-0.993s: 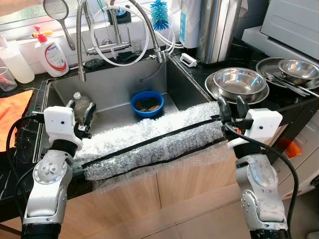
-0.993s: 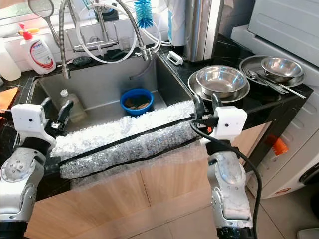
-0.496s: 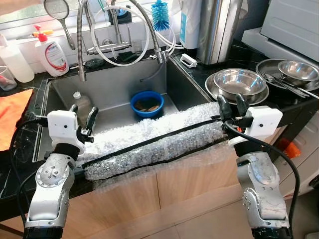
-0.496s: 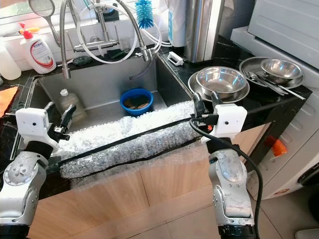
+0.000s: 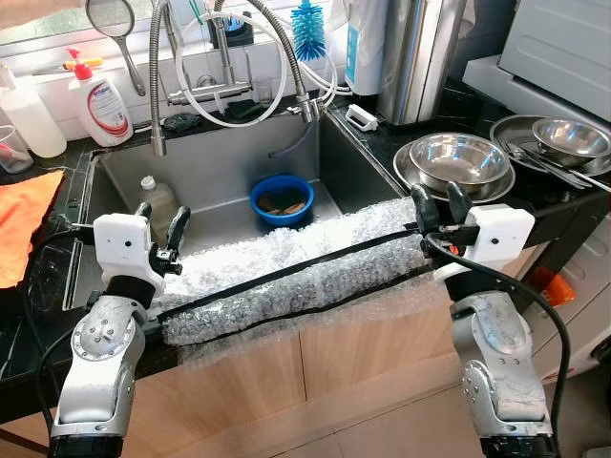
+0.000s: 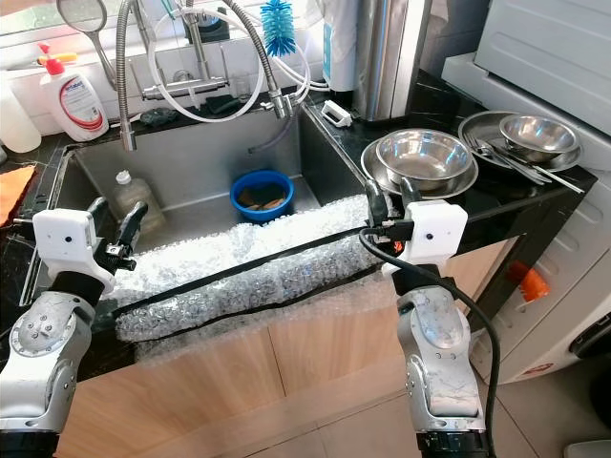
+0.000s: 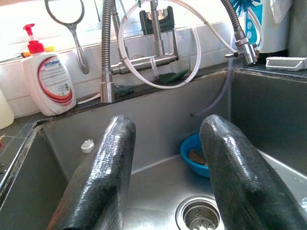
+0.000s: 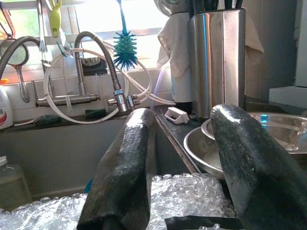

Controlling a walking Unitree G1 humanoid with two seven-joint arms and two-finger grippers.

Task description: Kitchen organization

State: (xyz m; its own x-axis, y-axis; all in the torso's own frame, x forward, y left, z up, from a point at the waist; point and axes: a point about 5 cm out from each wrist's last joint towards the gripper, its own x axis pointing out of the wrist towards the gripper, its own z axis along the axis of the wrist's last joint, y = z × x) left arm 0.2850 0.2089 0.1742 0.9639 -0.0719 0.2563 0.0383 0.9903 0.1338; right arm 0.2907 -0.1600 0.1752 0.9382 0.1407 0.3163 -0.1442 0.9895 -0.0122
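A long sheet of bubble wrap (image 5: 286, 272) with two black tape strips lies across the front edge of the steel sink (image 5: 220, 162) and hangs over the wooden cabinet front. My left gripper (image 5: 159, 221) stands open at the wrap's left end, above the sink basin. My right gripper (image 5: 435, 203) stands open at the wrap's right end, beside the stacked steel bowls (image 5: 456, 159). Nothing is between either pair of fingers. In the basin sit a blue bowl (image 5: 282, 197) and a clear plastic bottle (image 5: 153, 198).
A spring faucet with white hoses (image 5: 224, 67) arches over the sink. A soap bottle (image 5: 99, 100), a blue brush (image 5: 306, 26) and a steel canister (image 5: 415, 52) line the back. More steel dishes (image 5: 563, 138) rest at the right; an orange cloth (image 5: 24, 215) lies at the left.
My left gripper has shifted slightly right and down toward the wrap's left end. My right gripper has edged a little left. The wrap has stayed in place.
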